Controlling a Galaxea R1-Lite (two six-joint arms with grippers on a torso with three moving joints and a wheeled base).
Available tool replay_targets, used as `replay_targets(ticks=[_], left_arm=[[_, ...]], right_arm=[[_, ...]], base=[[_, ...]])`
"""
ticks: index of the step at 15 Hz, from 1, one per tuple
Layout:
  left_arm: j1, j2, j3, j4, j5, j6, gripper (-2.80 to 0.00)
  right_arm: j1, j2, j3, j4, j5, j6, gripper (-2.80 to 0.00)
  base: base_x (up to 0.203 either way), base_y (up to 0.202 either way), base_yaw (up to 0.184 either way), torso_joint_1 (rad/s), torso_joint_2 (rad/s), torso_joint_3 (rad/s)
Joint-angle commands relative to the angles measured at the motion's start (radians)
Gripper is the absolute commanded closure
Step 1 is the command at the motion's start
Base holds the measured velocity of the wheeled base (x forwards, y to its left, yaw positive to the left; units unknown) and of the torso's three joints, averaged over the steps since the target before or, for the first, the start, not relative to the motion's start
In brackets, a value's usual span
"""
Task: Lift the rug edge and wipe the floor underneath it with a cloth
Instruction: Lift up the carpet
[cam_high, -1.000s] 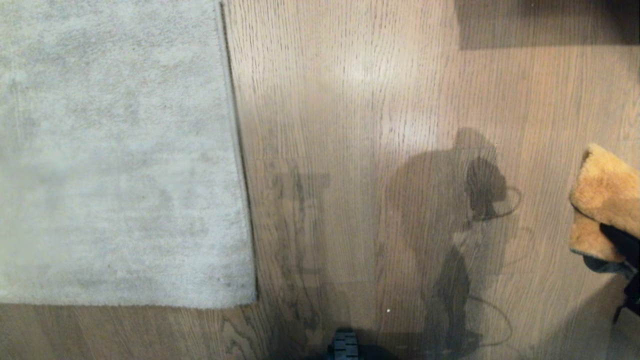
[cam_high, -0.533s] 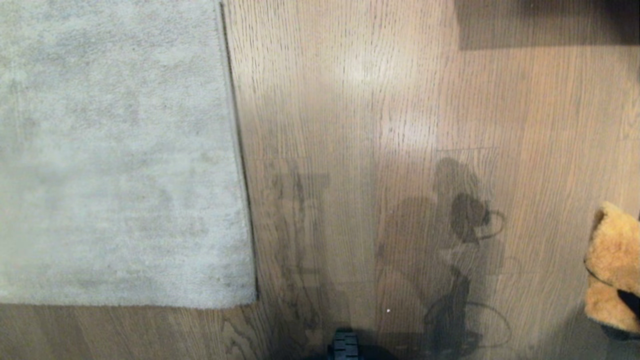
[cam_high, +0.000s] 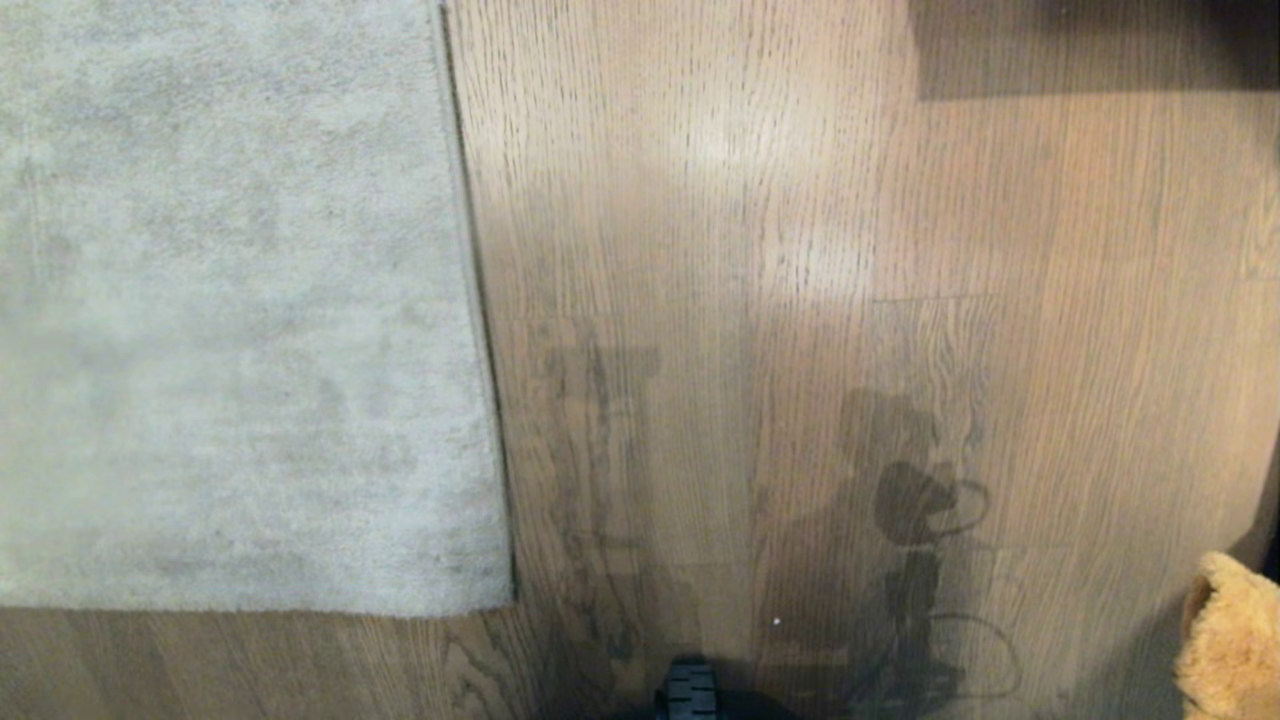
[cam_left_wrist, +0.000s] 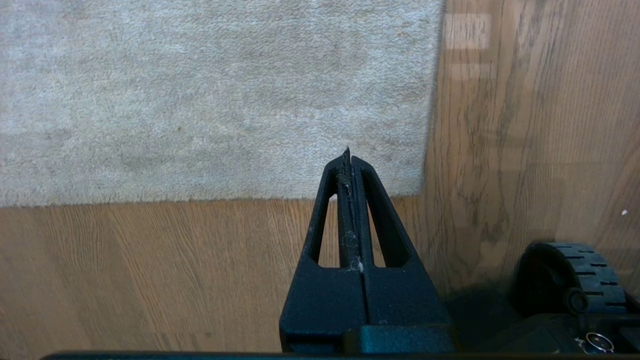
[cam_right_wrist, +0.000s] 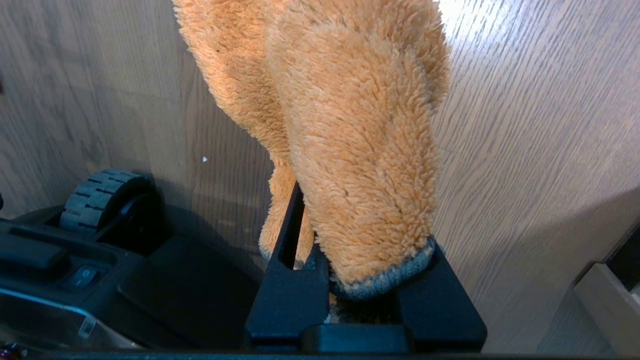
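The pale grey rug (cam_high: 230, 300) lies flat on the left of the head view. Its rug edge (cam_high: 480, 300) runs straight toward me beside the brown wood-grain floor (cam_high: 750, 250). Only a corner of the mustard-tan cloth (cam_high: 1235, 640) shows at the near right. In the right wrist view my right gripper (cam_right_wrist: 345, 210) is shut on the cloth (cam_right_wrist: 350, 125), whose folds drape over the fingers (cam_right_wrist: 287, 235) and hide the tips. My left gripper (cam_left_wrist: 348, 160) is shut on nothing and hangs above the rug's near corner (cam_left_wrist: 415, 185).
A black wheel of my base (cam_high: 690, 690) sits at the near edge, also seen from the wrists as a wheel (cam_left_wrist: 565, 270) and a wheel (cam_right_wrist: 100, 195). A dark shadowed patch (cam_high: 1090, 50) lies at the far right. A pale furniture corner (cam_right_wrist: 605, 295) stands beside the right gripper.
The cloth has moved back toward me, from mid right to the near right corner of the head view, and its shadow on the floor followed. The rug has not moved.
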Motion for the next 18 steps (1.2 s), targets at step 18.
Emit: replay_targets(ticks=[18], left_arm=[[0.000, 0.000, 0.000, 0.000, 0.000, -0.001, 0.00]], right_arm=[[0.003, -0.245, 0.002, 0.148, -0.099, 0.076, 0.00]], base=[[0.000, 0.000, 0.000, 0.000, 0.00, 0.000]])
